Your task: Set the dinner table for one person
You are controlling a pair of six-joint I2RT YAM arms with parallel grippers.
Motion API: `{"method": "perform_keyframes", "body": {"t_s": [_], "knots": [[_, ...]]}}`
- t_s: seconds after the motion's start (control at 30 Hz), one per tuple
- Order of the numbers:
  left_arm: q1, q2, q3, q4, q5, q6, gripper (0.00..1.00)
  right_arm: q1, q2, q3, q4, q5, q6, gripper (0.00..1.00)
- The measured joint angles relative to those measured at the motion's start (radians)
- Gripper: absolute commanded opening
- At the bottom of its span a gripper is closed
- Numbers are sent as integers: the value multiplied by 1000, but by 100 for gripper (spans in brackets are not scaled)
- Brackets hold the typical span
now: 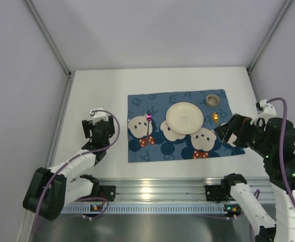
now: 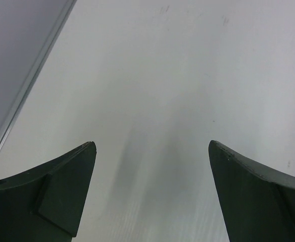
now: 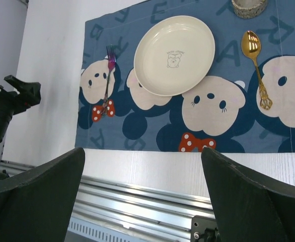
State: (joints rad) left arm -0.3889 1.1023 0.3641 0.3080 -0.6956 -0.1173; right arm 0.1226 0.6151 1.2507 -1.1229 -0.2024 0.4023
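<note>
The white dinner table (image 1: 97, 96) carries a blue cartoon-mouse mat (image 1: 180, 148). On the mat lie a cream plate (image 1: 185, 117), a purple fork (image 1: 148, 122) to its left, a gold spoon (image 1: 215, 117) to its right and a small bowl (image 1: 212, 100) at the far right corner. The right wrist view shows the plate (image 3: 174, 54), fork (image 3: 107, 80), spoon (image 3: 255, 65) and bowl (image 3: 249, 7). My left gripper (image 1: 94, 118) is open and empty over bare table (image 2: 152, 101), left of the mat. My right gripper (image 1: 223, 132) is open and empty above the mat's right edge.
A metal rail (image 1: 152, 194) runs along the near table edge, also in the right wrist view (image 3: 137, 201). Grey walls and corner posts (image 1: 47, 35) enclose the table on three sides. The left arm (image 3: 6, 106) shows at the left of the right wrist view.
</note>
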Motion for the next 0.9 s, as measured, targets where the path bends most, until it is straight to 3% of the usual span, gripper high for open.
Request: {"method": "perform_keyframes", "body": {"t_s": [0.4,0.9], "knots": [[121,44,-112,198,129,7,98,0,-14,-22,16,-11,-8,100],[201,234,-84,367,346,31,98,0,-21,-73,45,-54,-5,100]]}}
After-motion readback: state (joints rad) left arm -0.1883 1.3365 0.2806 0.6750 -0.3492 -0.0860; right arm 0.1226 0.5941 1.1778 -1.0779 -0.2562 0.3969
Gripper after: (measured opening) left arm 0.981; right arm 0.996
